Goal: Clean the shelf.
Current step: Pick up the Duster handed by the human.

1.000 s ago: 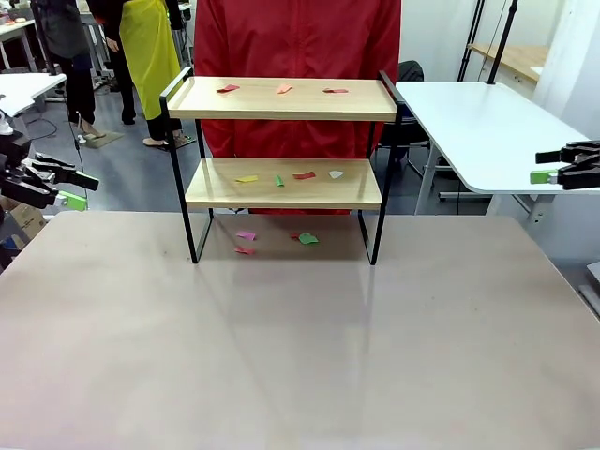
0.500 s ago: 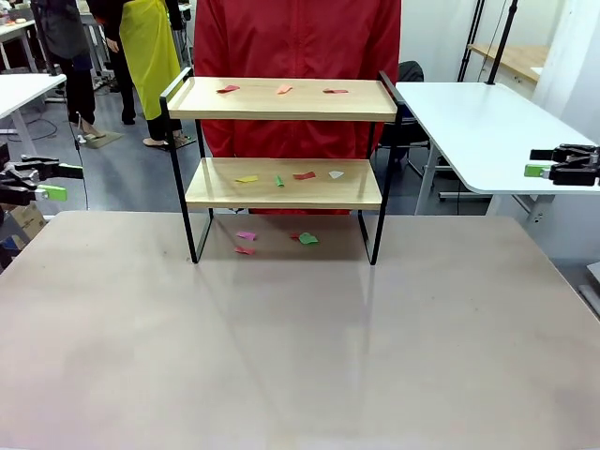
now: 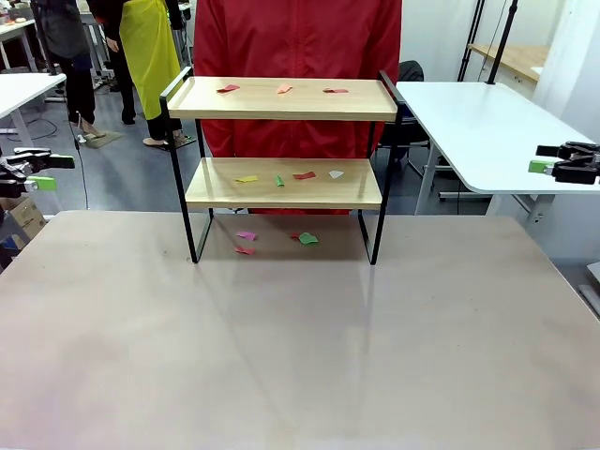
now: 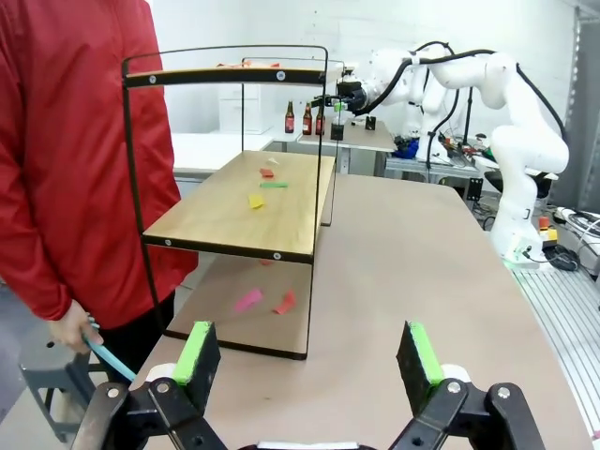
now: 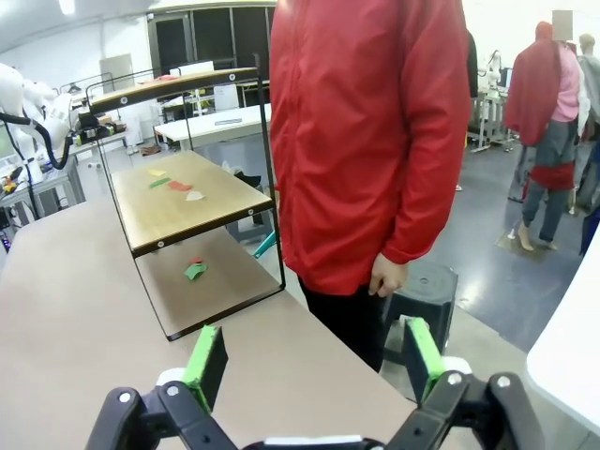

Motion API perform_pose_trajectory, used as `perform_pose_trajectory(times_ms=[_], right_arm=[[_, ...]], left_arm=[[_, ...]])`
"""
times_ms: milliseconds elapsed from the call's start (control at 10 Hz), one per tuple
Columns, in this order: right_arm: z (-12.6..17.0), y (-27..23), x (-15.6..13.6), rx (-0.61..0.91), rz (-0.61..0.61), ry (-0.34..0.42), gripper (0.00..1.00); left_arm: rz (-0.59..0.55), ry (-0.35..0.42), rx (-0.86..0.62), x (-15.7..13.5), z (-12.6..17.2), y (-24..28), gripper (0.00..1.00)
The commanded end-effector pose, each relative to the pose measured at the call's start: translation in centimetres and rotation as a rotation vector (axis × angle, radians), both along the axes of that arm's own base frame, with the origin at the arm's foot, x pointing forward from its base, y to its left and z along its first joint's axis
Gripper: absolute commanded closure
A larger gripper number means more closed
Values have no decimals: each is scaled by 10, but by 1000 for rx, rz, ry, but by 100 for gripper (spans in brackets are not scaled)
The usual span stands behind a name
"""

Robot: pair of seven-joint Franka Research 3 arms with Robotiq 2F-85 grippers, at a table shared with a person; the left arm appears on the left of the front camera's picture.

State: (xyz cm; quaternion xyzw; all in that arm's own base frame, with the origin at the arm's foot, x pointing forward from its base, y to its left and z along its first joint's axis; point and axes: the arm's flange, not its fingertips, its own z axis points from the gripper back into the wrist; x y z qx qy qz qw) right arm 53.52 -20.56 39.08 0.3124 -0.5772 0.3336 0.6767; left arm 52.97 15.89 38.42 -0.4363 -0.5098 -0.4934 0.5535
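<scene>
Wooden shelf (image 3: pixel 281 111) — coloured scraps (image 3: pixel 247 179) lie on it | left pincer (image 4: pixel 309 337) apart, empty | right pincer (image 5: pixel 312 333) apart, empty

The near table (image 3: pixel 300 356) lies bare right up to the shelf (image 3: pixel 286 185), whose front is open on both tiers; black end frames (image 4: pixel 228 248) fence its sides, and a red-jacketed person (image 3: pixel 295 37) stands close behind.
</scene>
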Motion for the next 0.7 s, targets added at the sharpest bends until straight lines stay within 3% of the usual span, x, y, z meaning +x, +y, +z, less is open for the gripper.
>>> perform_pose_trajectory(times_ms=[0, 500, 600], right_arm=[[9, 2, 3, 4, -18, -4, 0], [4, -4, 2, 1, -15, -27, 0], [4, -4, 2, 1, -15, -27, 0]], left_arm=[[6, -29, -24, -2, 5, 3, 0], [59, -10, -3, -5, 10, 10, 0], [20, -10, 1, -3, 5, 10, 0]])
